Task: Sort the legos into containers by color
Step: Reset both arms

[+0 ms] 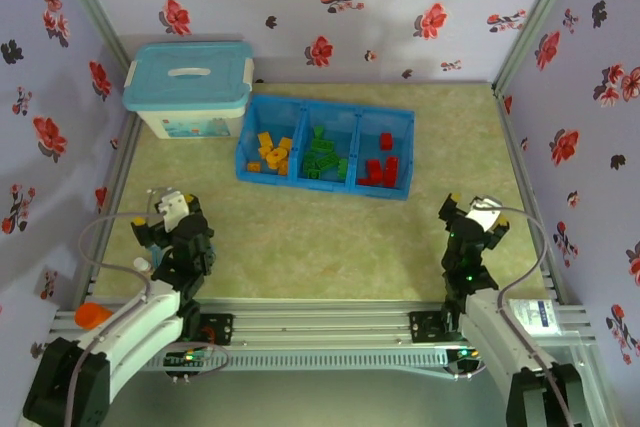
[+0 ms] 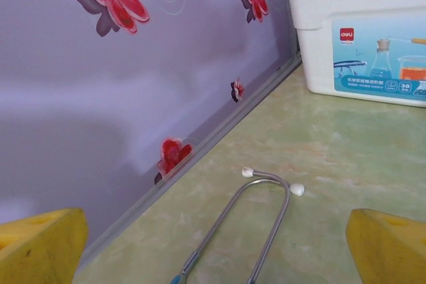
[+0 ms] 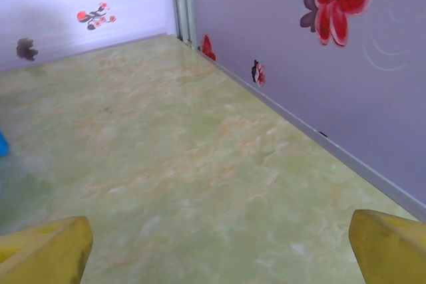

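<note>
The legos lie sorted in the three containers of a bright-blue tray (image 1: 330, 105) at the back middle of the table. Orange-yellow legos (image 1: 270, 152) fill the left compartment, green legos (image 1: 322, 157) the middle one, red legos (image 1: 380, 169) the right one. My left gripper (image 1: 165, 209) hovers near the front left, open, its yellow fingertips (image 2: 40, 244) wide apart over a stethoscope on the table with nothing between them. My right gripper (image 1: 470, 209) sits at the front right, also open, its fingertips (image 3: 393, 247) spread over bare green tabletop. Both are well short of the tray.
A pale-blue lidded storage box (image 1: 190, 87) stands at the back left, seen close in the left wrist view as the white box (image 2: 359, 38). A metal stethoscope headset (image 2: 266, 197) lies on the table in front of my left gripper. Flowered walls enclose three sides.
</note>
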`<move>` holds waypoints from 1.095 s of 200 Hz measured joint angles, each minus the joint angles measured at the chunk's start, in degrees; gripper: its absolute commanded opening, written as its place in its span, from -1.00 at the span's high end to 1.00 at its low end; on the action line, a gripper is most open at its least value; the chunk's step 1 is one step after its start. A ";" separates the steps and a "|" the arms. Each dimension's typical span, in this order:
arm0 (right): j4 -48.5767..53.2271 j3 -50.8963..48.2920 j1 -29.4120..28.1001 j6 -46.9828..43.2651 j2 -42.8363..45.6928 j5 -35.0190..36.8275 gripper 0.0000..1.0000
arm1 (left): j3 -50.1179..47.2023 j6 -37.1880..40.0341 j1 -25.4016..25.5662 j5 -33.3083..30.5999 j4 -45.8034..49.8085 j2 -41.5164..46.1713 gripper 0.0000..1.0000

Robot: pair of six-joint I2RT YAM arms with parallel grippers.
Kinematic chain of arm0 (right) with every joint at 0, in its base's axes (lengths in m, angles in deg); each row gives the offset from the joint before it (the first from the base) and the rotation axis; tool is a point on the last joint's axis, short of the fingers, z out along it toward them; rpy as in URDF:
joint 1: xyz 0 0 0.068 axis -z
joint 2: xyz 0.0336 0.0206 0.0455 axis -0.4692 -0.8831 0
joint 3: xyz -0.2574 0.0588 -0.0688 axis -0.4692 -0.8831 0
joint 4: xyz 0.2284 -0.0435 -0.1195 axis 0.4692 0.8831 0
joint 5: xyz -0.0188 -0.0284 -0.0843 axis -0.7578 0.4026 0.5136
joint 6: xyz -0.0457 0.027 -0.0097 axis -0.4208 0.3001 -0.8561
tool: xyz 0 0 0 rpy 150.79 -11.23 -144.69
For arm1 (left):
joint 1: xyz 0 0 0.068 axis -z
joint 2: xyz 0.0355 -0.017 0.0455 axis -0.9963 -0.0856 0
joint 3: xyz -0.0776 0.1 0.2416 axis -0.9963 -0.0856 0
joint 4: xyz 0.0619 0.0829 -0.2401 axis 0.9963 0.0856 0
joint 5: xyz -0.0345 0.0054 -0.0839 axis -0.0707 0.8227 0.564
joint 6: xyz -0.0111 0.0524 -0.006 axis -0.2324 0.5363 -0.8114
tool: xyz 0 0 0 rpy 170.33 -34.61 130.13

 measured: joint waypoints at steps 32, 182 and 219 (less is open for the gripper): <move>-6.62 -0.11 2.49 1.25 -6.43 -2.38 -0.99 | -0.28 -0.02 -3.45 2.95 -6.73 -5.57 -0.99; -33.05 4.33 7.58 2.29 -33.81 -10.54 -0.99 | -1.84 0.33 -12.24 11.43 -34.38 -24.30 -1.00; -36.81 3.63 7.87 2.32 -35.87 -10.80 -0.99 | -1.77 -0.50 -13.66 14.62 -38.95 -29.62 -0.99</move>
